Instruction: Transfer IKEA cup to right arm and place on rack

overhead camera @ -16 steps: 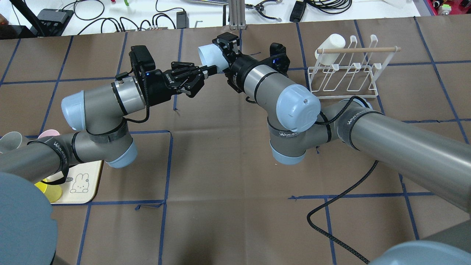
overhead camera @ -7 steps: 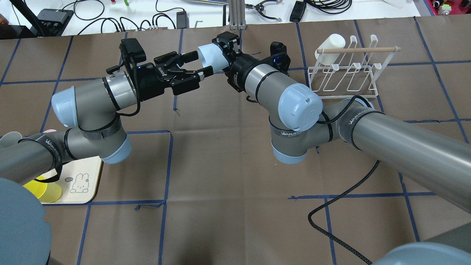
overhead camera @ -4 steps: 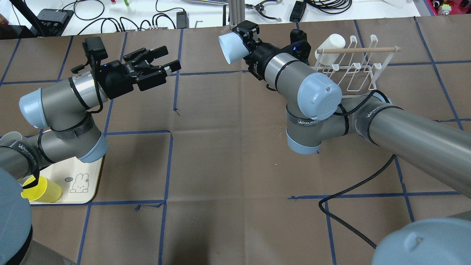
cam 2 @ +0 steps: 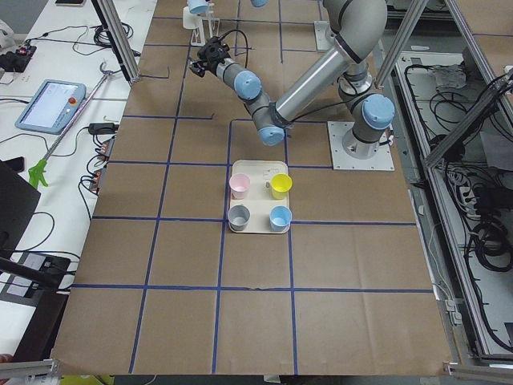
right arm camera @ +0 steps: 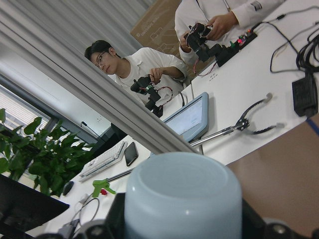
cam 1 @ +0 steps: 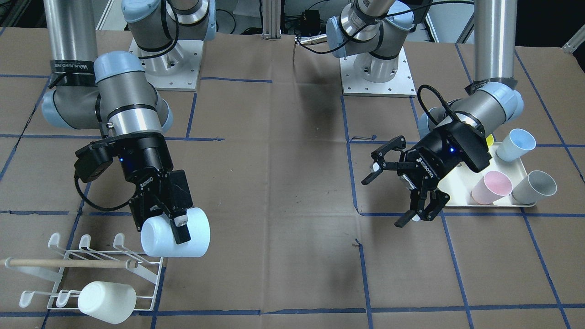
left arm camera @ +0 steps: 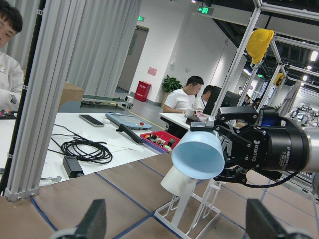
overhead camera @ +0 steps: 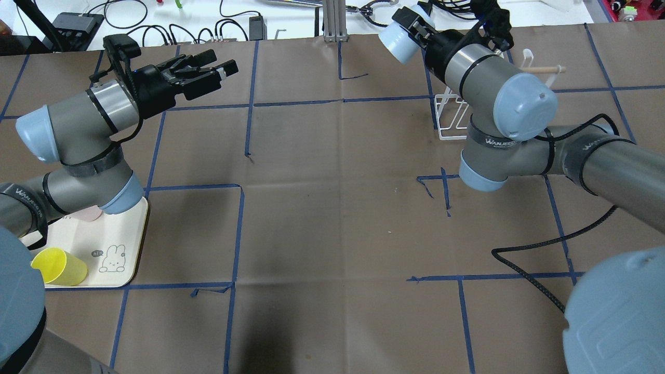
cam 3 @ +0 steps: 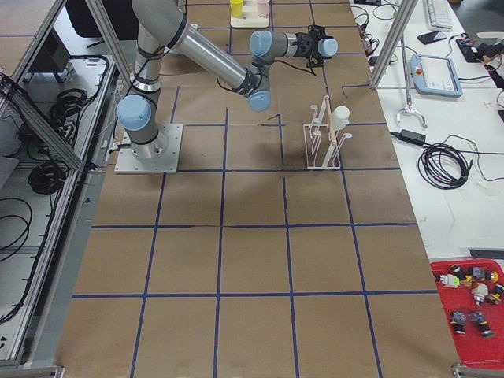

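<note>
Pale-blue cup (cam 1: 196, 240) gripped by right hand (cam 1: 177, 230) | left hand (cam 1: 388, 199) spread wide | rack (cam 1: 68, 263) holds white cup (cam 1: 107, 296)

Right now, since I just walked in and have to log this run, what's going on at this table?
The right gripper holds a pale blue cup on its side, in the air close to the white rack, not yet on a prong. A white cup already hangs there. The left gripper is open and empty near the tray of other cups. The handover looks done; placing remains.
</note>
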`<state>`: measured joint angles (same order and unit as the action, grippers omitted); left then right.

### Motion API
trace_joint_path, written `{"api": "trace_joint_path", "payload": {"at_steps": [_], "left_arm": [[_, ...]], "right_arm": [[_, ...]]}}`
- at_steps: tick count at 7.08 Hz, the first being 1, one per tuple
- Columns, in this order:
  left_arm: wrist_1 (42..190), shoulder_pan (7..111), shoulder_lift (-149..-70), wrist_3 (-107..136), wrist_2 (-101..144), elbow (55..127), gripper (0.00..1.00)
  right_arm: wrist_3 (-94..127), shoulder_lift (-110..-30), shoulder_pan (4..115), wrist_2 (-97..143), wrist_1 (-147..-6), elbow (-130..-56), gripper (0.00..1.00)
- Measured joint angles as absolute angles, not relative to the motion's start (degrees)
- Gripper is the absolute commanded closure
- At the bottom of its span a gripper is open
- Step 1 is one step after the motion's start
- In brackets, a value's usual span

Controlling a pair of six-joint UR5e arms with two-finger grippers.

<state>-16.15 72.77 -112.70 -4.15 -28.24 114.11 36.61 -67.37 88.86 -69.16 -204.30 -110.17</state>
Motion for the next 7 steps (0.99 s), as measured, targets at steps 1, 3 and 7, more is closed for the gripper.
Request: {"api": "trace_joint_path", "payload": {"at_steps": [1, 3, 7], "left_arm": [[-10.0, 75.7, -112.1, -4.1, -38.9, 112.2, 0.02], [10.4, 82.6, -109.2, -4.1, -61.0, 107.0, 0.01], [65.6, 89.1, -98.9, -2.0, -83.4, 94.6, 0.01]], "right_arm": [[23.6, -67.4, 86.5, -69.4, -204.2, -110.0, 0.73], [1.6, -67.2, 80.1, -69.3, -203.9, -109.6, 0.72], [-8.0, -62.0, 70.7, -66.7, -203.7, -105.0, 0.72]]}}
